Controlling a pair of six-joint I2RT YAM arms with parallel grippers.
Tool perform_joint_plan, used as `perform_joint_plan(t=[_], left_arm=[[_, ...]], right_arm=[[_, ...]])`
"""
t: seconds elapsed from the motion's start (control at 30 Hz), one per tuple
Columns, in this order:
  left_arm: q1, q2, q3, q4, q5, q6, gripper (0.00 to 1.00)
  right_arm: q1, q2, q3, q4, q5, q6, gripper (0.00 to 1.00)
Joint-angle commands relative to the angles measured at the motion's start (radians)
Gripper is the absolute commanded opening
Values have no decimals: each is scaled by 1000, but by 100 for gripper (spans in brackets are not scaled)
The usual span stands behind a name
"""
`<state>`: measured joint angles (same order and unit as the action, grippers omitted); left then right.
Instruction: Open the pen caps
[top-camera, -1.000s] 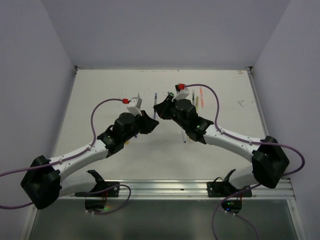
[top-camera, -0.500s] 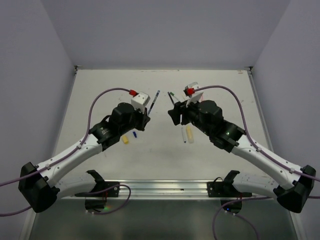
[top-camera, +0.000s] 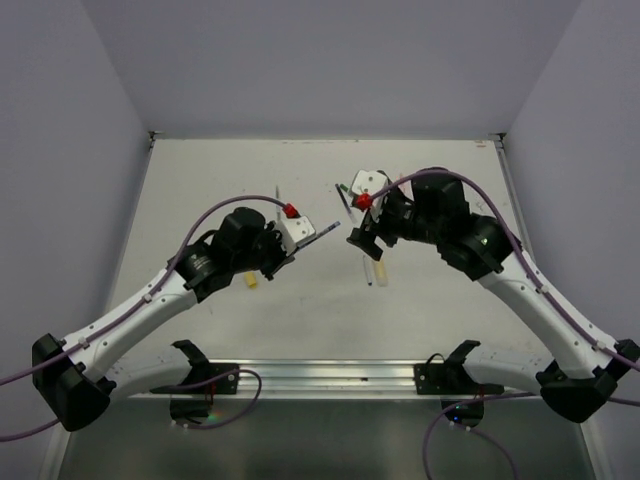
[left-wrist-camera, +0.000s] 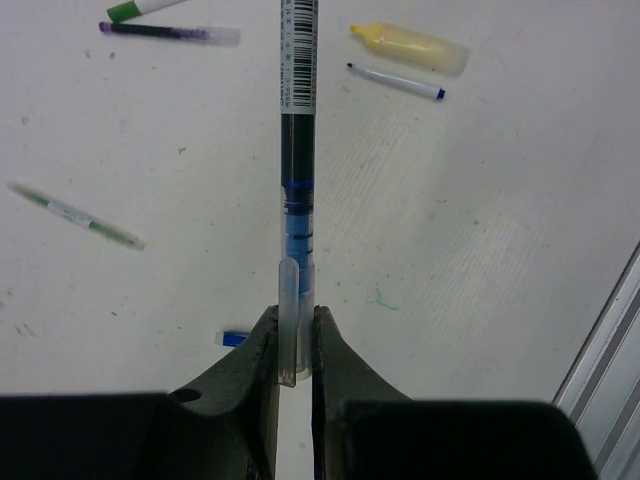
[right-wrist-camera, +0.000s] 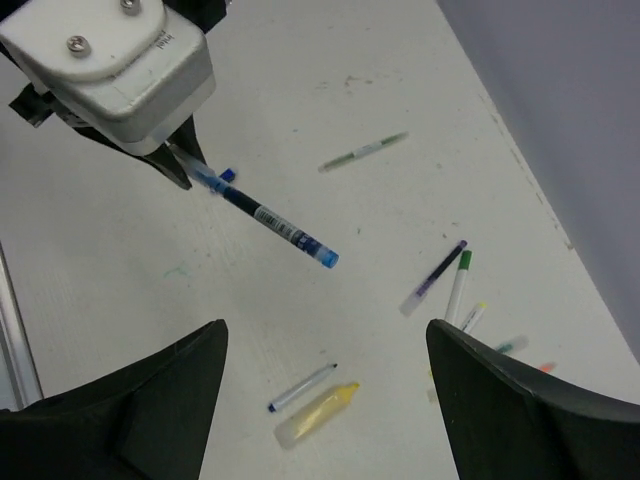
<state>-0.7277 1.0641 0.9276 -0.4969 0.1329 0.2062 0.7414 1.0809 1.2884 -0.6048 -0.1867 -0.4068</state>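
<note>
My left gripper (left-wrist-camera: 297, 345) is shut on a blue pen (left-wrist-camera: 297, 150) with a barcode label. The pen's clear, clipped cap (left-wrist-camera: 289, 320) sits between the jaws. The pen (top-camera: 322, 233) sticks out above the table toward the right arm, its blue far end (right-wrist-camera: 329, 259) free. My right gripper (right-wrist-camera: 325, 400) hangs open and empty above a yellow highlighter (right-wrist-camera: 315, 412) and a thin blue-tipped pen (right-wrist-camera: 302, 387). A loose blue cap (left-wrist-camera: 232, 338) lies on the table under the left gripper. A yellow cap (top-camera: 250, 281) lies by the left arm.
On the white table (top-camera: 220, 180) lie a purple pen (right-wrist-camera: 435, 277), a green-tipped white marker (right-wrist-camera: 458, 285) and a thin green pen (right-wrist-camera: 362, 152) farther off. Grey walls close in the table's sides. A metal rail (top-camera: 330, 375) runs along the near edge.
The two grippers were together at the centre. The right one has opened, let go and drawn back right. The left has turned with the pen, which now points right.
</note>
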Motion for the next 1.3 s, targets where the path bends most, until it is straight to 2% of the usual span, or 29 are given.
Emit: perform_joint_plan(t=[0.0,0.1,0.2,0.6,1.03,1.07,1.27], left_arm=[[2,-38,57,-42,103,143,0],[2,-38,66,-60,122,183,0],[2,-23,83,-81,137,206,0],[1,51,168,-141,155,248,0],[2,82,192,-155,183,265,0],[2,82,192,-154,182,265,0],[2,82,197,-147,172,265,0]], right_arm=[[-74,115,116,-202,-259,-168,84],[-115,212,221,-330,-370,-227,84],[-117,282,277,-395,-408,-270,84],[-116,424,390,-493,-465,-303,79],[-114,522,446,-504,-485,-259,61],[-116,525,448,-503,-484,-256,56],[-109,560,470,-530,-493,-260,45]])
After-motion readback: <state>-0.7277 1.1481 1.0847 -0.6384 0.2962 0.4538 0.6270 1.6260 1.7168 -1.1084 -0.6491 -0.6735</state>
